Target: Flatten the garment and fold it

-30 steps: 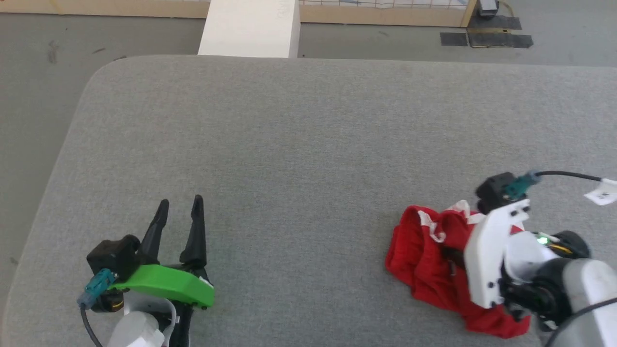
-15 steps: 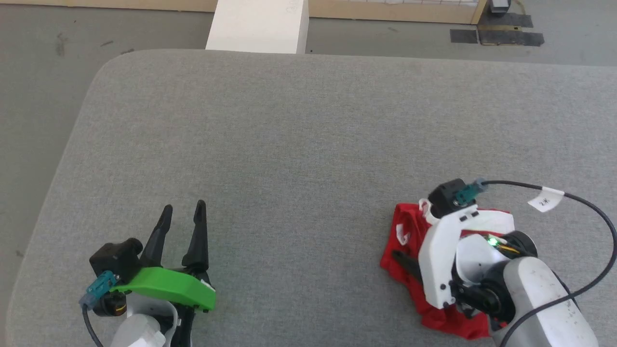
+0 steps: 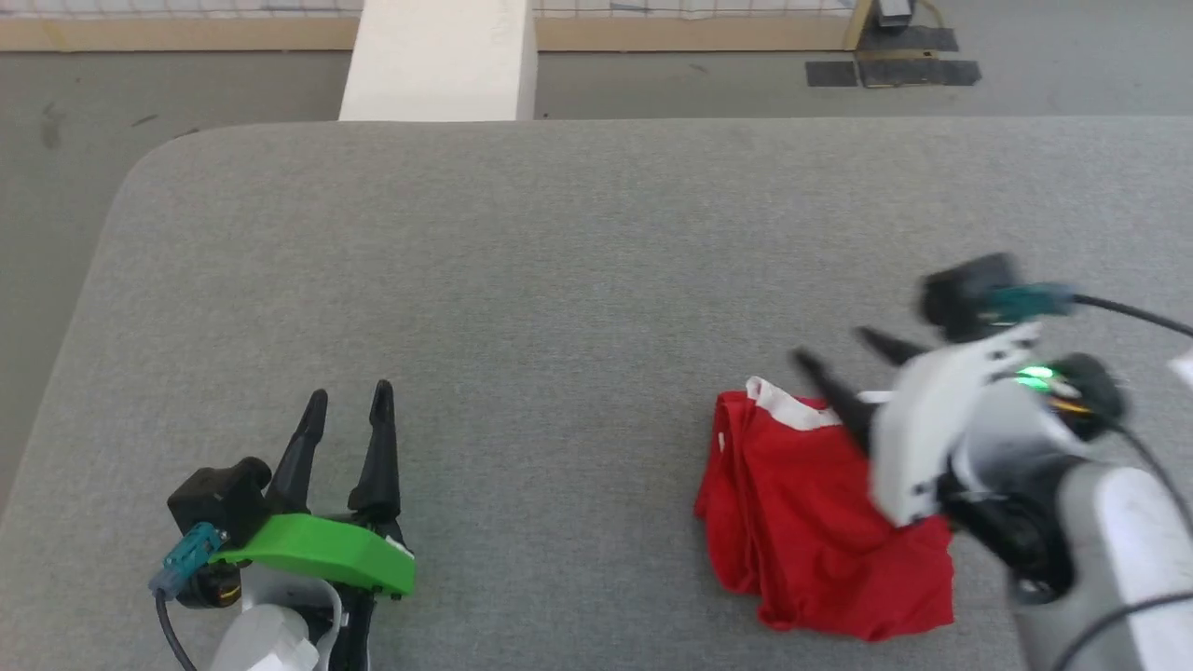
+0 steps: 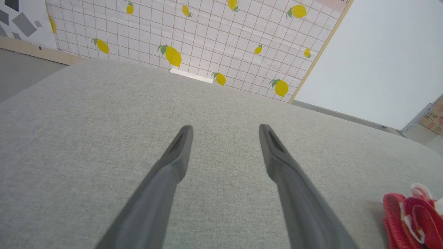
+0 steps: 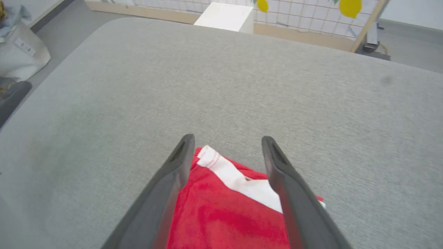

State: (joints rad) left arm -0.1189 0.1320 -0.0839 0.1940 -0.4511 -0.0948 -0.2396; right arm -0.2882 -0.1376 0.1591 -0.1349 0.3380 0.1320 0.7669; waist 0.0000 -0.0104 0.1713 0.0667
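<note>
Shorts of bright red fabric, the garment (image 3: 820, 522), are being left in a compact, folded bundle on the gray padded table (image 3: 559, 280), toward the near right part of it in the head view. A white band of trim is being shown along the bundle's far edge, and soft folds are being seen down its left side. In the right wrist view the same white band (image 5: 238, 176) is being framed between the two dark fingers, with red cloth spread out below it.

Just over the far edge of the bundle, the right gripper (image 3: 829, 343) is being held with its jaws wide apart; the cloth is lying beneath the fingers and is not being pinched between them. Its outline is being blurred in the head view, so whether a finger is touching the fabric cannot be told.

Well apart from the garment, at the near left of the table, the left gripper (image 3: 349, 391) is being kept with its jaws spread wide over bare gray surface, with nothing between them. In the left wrist view a bunched red and white edge of the garment (image 4: 412, 221) is being caught at the lower right corner.

Beyond the table's far edge, a white block (image 3: 438, 61) is being seen on the gray floor (image 3: 56, 121), and a lemon-printed grid panel (image 4: 193, 38) is being shown behind it.
</note>
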